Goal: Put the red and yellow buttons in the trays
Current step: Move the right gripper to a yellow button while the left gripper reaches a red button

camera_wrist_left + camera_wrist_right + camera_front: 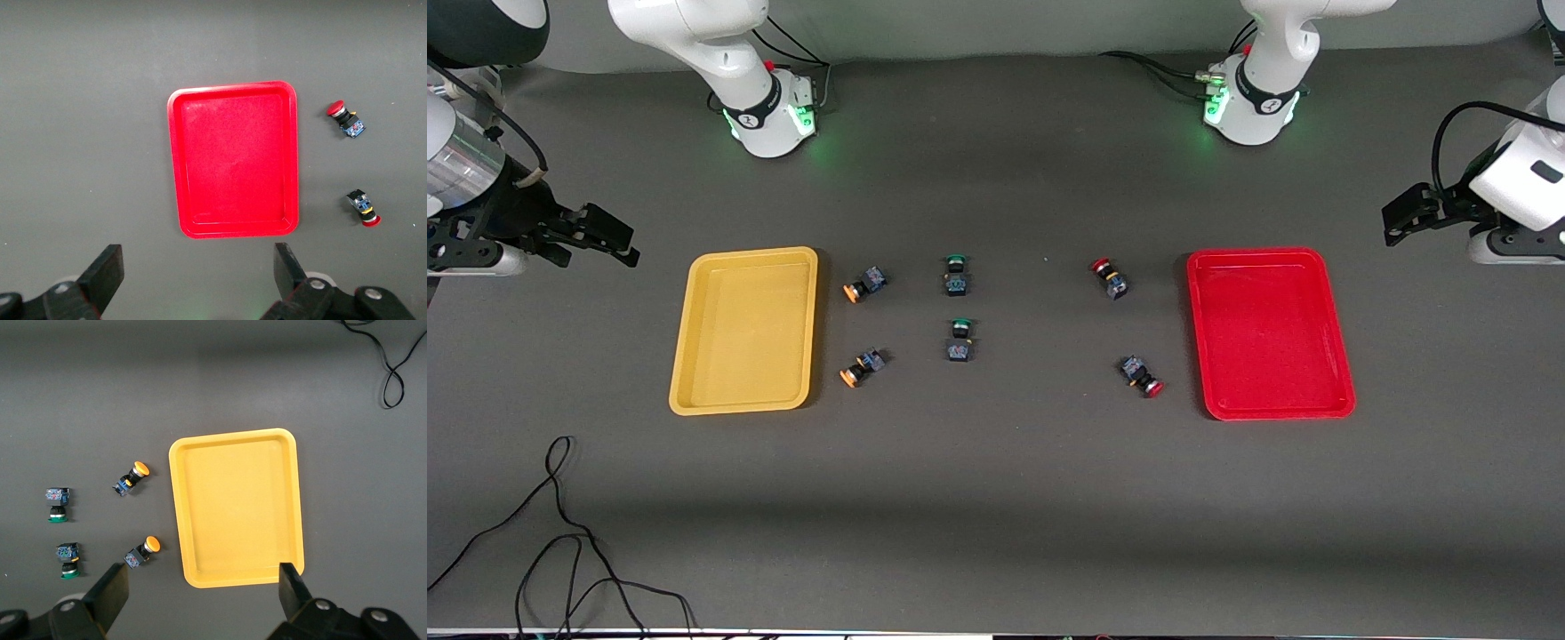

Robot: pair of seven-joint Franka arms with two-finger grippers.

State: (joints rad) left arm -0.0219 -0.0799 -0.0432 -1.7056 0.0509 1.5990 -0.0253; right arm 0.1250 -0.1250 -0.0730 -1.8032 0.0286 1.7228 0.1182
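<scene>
The yellow tray (743, 329) lies empty toward the right arm's end, the red tray (1267, 333) empty toward the left arm's end. Two yellow-capped buttons (864, 284) (862, 367) lie on the table beside the yellow tray. Two red-capped buttons (1110, 276) (1142, 375) lie beside the red tray. My right gripper (609, 238) hangs open and empty over the table outside the yellow tray (237, 507). My left gripper (1398, 222) hangs open and empty outside the red tray (233, 160). Both grippers also show in their wrist views, the right (203, 590) and the left (198, 267).
Two green-capped buttons (956, 275) (959, 340) lie mid-table between the yellow and red ones. A black cable (560, 533) loops on the table near the front camera at the right arm's end. The arm bases (769, 111) (1254, 107) stand farthest from the front camera.
</scene>
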